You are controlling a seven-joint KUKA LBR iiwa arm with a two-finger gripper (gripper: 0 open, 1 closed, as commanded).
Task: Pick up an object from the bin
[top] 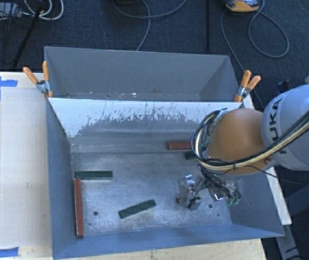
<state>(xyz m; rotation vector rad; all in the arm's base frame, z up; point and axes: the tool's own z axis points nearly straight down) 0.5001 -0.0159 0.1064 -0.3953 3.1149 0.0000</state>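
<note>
My gripper (190,196) hangs low over the right part of the bin floor, under the orange cover on the wrist. Its fingertips are close to the floor, and nothing is seen between them. The nearest loose thing is a dark green flat bar (137,209), lying tilted on the floor to the gripper's left. A reddish-brown bar (178,144) lies against the back wall's foot, above the gripper, partly hidden by the cables. A small dark piece (189,155) pokes out beside it.
Another dark green bar (93,174) lies at the left of the floor. A long reddish-brown bar (78,207) runs along the left wall below it. The arm and its cables cover the bin's right side.
</note>
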